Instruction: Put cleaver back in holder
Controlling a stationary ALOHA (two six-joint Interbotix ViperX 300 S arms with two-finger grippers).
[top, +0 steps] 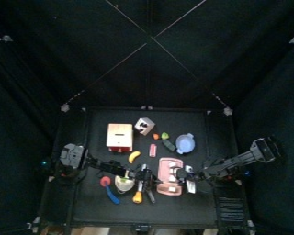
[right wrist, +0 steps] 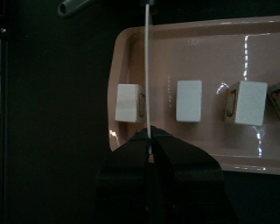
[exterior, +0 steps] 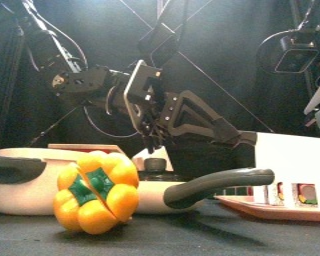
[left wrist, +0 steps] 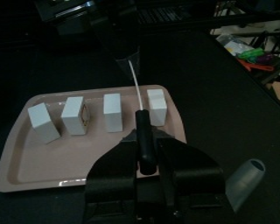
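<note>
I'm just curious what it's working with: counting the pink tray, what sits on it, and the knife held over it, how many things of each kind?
pink tray: 1
white blocks: 4
cleaver: 1
Total: 6

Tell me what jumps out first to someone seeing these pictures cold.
The yellow bell pepper sits large at the table's front edge, with a pale pot right behind it. In the left wrist view, the left gripper is shut on a cleaver, held blade out over a pink tray with four white blocks in a row. The right gripper hangs over the same tray.
</note>
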